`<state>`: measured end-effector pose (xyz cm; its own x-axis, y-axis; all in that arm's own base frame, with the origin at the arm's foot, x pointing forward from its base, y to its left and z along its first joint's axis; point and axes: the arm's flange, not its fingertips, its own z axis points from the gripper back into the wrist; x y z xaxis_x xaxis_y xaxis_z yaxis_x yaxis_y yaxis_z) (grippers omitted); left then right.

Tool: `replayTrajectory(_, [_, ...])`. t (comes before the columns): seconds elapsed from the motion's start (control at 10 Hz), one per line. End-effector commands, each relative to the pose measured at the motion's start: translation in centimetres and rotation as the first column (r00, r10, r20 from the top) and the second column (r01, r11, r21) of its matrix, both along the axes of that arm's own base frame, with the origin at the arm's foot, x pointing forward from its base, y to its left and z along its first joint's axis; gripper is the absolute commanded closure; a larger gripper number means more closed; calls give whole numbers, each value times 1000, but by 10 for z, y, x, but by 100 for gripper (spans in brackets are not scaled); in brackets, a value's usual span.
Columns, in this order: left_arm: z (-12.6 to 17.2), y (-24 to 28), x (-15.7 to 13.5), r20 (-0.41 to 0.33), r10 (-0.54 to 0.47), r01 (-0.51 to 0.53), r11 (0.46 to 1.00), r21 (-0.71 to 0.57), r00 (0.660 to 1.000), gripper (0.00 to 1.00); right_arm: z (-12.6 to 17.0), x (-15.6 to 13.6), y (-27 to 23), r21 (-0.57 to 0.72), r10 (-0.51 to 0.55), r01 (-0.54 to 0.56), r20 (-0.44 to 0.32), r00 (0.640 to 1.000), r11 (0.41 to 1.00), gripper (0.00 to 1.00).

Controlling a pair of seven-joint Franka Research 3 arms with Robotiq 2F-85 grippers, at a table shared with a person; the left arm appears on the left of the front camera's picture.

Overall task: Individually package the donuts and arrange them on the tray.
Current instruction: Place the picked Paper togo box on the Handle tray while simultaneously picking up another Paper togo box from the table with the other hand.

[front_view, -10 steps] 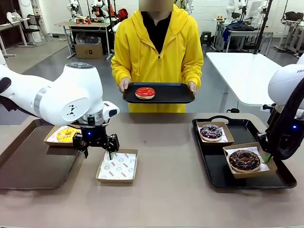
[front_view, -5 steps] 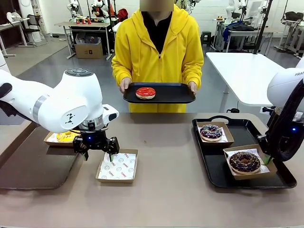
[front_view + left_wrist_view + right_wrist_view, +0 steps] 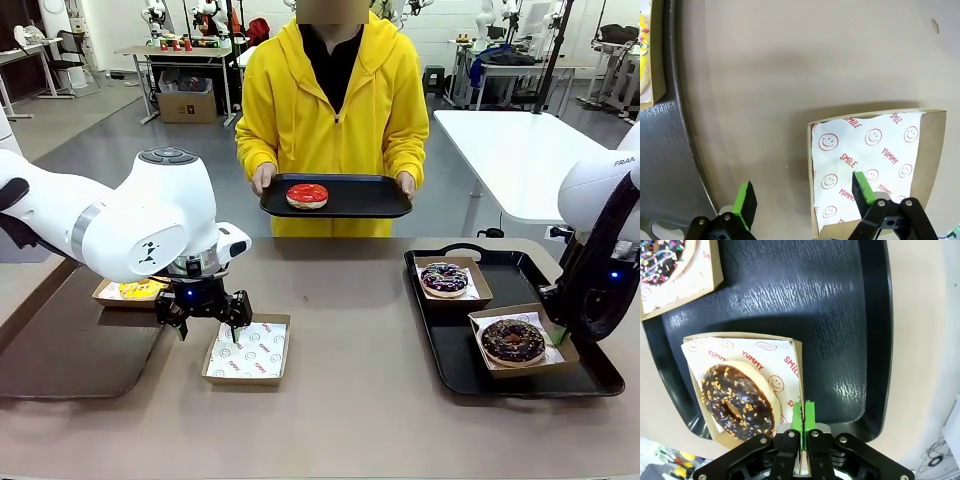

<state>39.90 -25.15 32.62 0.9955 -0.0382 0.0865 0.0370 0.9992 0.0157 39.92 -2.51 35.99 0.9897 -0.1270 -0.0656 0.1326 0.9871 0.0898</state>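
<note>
Person's tray (image 3: 380, 205) with the red donut (image 3: 306, 195) hangs beyond the desk's far edge; left gripper (image 3: 206, 322), released, straddles the empty box's (image 3: 932, 150) edge; right gripper (image 3: 803, 416), clenched, pinches the chocolate donut's (image 3: 737, 401) box wall (image 3: 798, 371).

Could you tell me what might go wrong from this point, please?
The open left pincer straddles the left wall of the empty box; closing or dropping could crush or shove it. The red donut lies loose on the person's held tray and could slide if tilted.
</note>
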Motion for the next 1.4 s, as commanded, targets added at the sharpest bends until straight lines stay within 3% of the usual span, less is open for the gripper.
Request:
replayTrajectory(0.0, [-5,-3,-2,19,-10,10,1000,2,1000,0,-11,-1,-3,12,25,-26,38,999,1000,99])
replayTrajectory(0.3, [-8,-3,-1,15,-22,22,1000,6,1000,0,-14,0,-6,14,42,-43,38,998,999,99])
replayTrajectory(0.4, [-7,-3,-1,11,-29,29,1000,-11,1000,16,-14,0,-6,22,43,-44,34,998,999,47])
replayTrajectory(0.5, [-6,-3,-1,12,-29,29,999,-17,1000,60,-13,0,-6,23,47,-48,36,998,999,39])
replayTrajectory(0.6, [-4,-3,-1,15,-23,24,999,-22,1000,76,-12,-1,-6,26,46,-47,36,998,999,0])
replayTrajectory(0.7, [-3,-3,-1,15,-15,16,999,-30,1000,100,-13,0,-7,28,45,-46,36,998,999,0])
replayTrajectory(0.8, [-2,-3,0,16,-11,12,999,-37,1000,100,-13,0,-6,29,44,-45,35,998,999,0])
replayTrajectory(0.9, [-2,-3,0,11,-8,9,999,-41,1000,100,-13,0,-7,30,43,-45,35,998,999,14])
replayTrajectory(1.0, [-2,-3,0,9,-3,3,999,-47,1000,93,-13,0,-6,30,44,-45,35,998,999,3])
replayTrajectory(1.1, [-2,-4,0,6,0,0,999,-52,1000,100,-13,-1,-6,32,45,-46,34,998,998,0])
replayTrajectory(1.3, [-1,-3,2,-6,11,-11,998,-66,1000,100,-13,0,-7,37,41,-42,30,999,998,0])
